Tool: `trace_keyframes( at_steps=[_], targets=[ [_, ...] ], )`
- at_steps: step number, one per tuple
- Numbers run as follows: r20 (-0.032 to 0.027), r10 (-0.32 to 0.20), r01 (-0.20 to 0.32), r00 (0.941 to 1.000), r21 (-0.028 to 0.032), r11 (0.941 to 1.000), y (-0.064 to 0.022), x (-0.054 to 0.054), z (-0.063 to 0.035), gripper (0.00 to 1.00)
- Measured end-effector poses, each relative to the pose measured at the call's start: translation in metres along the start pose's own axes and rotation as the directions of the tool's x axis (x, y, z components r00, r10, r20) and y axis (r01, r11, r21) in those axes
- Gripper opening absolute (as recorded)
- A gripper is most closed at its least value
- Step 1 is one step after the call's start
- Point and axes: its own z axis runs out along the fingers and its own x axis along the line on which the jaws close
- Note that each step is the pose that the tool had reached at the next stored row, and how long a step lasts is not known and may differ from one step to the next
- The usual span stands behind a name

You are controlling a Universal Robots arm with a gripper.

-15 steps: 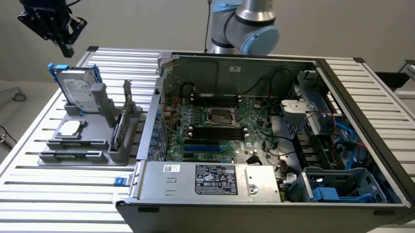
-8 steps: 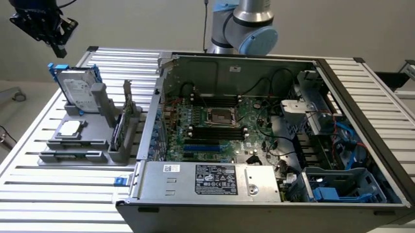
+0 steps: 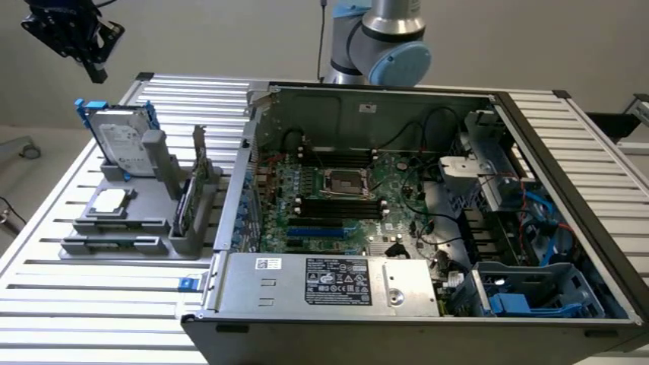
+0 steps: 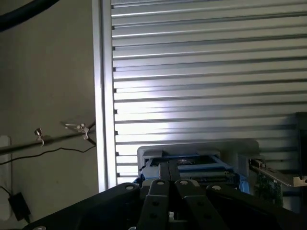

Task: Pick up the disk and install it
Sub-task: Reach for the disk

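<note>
Poised high over the far left corner of the slatted aluminium table (image 3: pixel 61 312): a black gripper (image 3: pixel 96 70) on a Universal Robots arm (image 3: pixel 384 38). Fully closed, fingers (image 4: pixel 163 172) pressed flat together, with nothing held. Well clear of everything below.

Down from the gripper, and a little toward the exterior view's right, to the disk (image 3: pixel 124 141). Parked on edge in a grey holder (image 3: pixel 152 163) near the table's far left corner, untouched, silver face and white label turned outward, blue carrier (image 3: pixel 87 114) framing it. Long axis roughly upright, leaning slightly; top edge uppermost and open to a reach from above.

From the wrist camera, looking down past the closed fingers onto what appears to be that blue-framed top edge. Seemingly set across the line of the fingers rather than along it, though hard to be sure at so steep an angle.

Sharing the holder with the disk: a flat silver processor chip (image 3: pixel 109 201) and an upright expansion card (image 3: pixel 197 179).

Across the rest of the table, an open computer case (image 3: pixel 355 106), motherboard (image 3: pixel 340 190) exposed, with blue drive caddies (image 3: pixel 527 293) in the cage at its near right corner. No drive yet fitted there, by the look of it.
</note>
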Motion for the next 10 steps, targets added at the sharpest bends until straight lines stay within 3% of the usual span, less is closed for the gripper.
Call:
trace_keyframes(
  at_steps=[10],
  targets=[
    [0.0002,0.000,0.000,1.0000,-0.0001,1.0000,0.0000,0.0000,0.0000,0.11]
  ],
)
